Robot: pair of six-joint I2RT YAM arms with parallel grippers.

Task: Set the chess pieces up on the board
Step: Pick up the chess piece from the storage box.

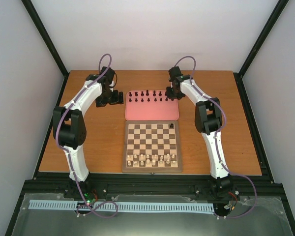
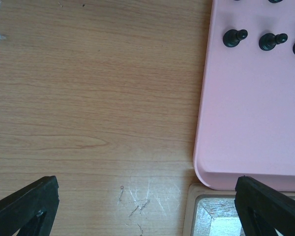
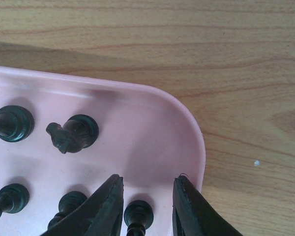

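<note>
The board (image 1: pixel 152 142) lies in the middle of the table, with one black piece (image 1: pixel 171 126) on its far right corner square. The other black chess pieces (image 1: pixel 146 96) stand in two rows at the far end of a pink tray (image 1: pixel 152 112). My right gripper (image 1: pixel 173 93) is over the tray's far right corner. In the right wrist view it (image 3: pixel 148 181) is open, with a black pawn (image 3: pixel 139 216) between its fingers and not clamped. A black knight (image 3: pixel 71 133) stands further left. My left gripper (image 2: pixel 146 206) is wide open and empty over bare table, left of the tray (image 2: pixel 250 123).
Cream pieces (image 1: pixel 152 158) fill the board's two near rows. The board's far left corner (image 2: pixel 206 216) shows under the left gripper's right finger. Three black pawns (image 2: pixel 233 37) stand on the tray in the left wrist view. Black frame rails border the table.
</note>
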